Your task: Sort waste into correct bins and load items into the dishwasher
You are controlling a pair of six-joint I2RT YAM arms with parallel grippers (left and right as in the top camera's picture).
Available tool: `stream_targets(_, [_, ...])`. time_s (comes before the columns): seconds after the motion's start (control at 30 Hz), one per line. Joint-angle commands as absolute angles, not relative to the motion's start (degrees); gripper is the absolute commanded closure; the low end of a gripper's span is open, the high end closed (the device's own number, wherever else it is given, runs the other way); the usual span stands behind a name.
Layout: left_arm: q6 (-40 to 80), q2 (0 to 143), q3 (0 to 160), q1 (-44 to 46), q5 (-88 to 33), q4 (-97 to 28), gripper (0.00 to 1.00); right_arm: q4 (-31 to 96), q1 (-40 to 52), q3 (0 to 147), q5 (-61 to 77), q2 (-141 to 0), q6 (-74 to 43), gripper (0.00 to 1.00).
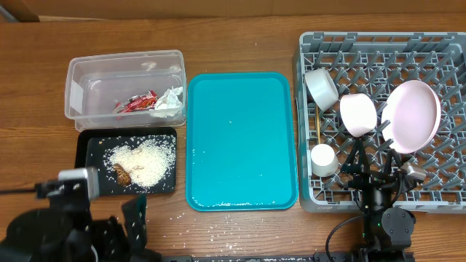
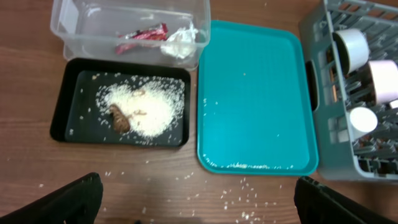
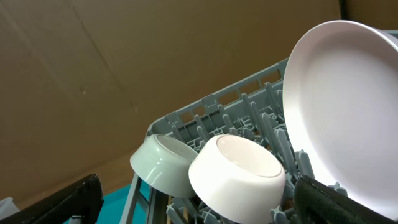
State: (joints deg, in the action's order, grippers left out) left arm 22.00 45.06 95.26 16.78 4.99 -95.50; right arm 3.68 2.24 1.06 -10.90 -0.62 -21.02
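Observation:
The clear tub (image 1: 73,87) holds the red-and-silver wrapper (image 1: 137,102) and the crumpled tissue (image 1: 169,100). The black tray (image 1: 81,167) holds a heap of rice crumbs (image 1: 144,161) with a brown scrap. More crumbs (image 2: 249,193) lie loose on the table. The grey dish rack (image 1: 378,38) holds the whitish bowl (image 1: 321,86), pink bowl (image 1: 358,114), pale plate (image 1: 411,116), white cup (image 1: 324,159) and chopsticks (image 1: 319,127). My left gripper (image 2: 199,208) is open and empty, above the table's front edge. My right gripper (image 3: 202,208) is open and empty over the rack's front, facing the bowls and the plate (image 3: 348,112).
The teal serving tray (image 1: 242,142) lies between the bins and the rack, with a few crumbs along its front rim (image 2: 255,167). The tub and the black tray sit close together at the left. A brown wall stands behind the rack in the right wrist view.

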Motion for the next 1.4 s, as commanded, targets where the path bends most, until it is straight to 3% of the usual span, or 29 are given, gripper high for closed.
stream_targets(0.0, [20.71, 42.54, 94.85, 17.32, 8.51, -92.73, 0.0, 3.38, 2.0, 0.45, -10.96, -0.16, -21.28, 0.0])
stream_targets(0.13, [7.9, 39.81, 88.14, 15.62, 10.33, -76.25, 0.0, 3.38, 2.0, 0.45, -10.96, -0.16, -21.26, 0.0])
stream_targets(0.2, [1.48, 34.76, 76.84, 12.21, 6.04, -63.44, 0.0, 3.38, 2.0, 0.45, -10.96, -0.16, -21.28, 0.0])
stream_targets(0.37, [1.1, 20.6, 47.05, 6.26, -1.3, -38.59, 0.0, 3.38, 2.0, 0.45, -10.96, -0.16, -21.28, 0.0])
stream_targets(0.57, [1.3, 6.55, 19.29, 5.67, -6.07, -15.11, 0.0, 3.36, 2.0, 0.45, -10.96, -0.16, -21.26, 0.0])
stream_targets(0.93, [1.19, 0.21, 0.23, 5.61, -6.55, -3.81, 0.0, 3.38, 2.0, 0.45, -10.96, -0.16, -21.26, 0.0])
stream_targets(1.37, [1.26, 0.25, 0.27, 5.54, -5.54, -3.95, 0.0, 3.36, 2.0, 0.45, -10.94, -0.16, -21.26, 0.0])
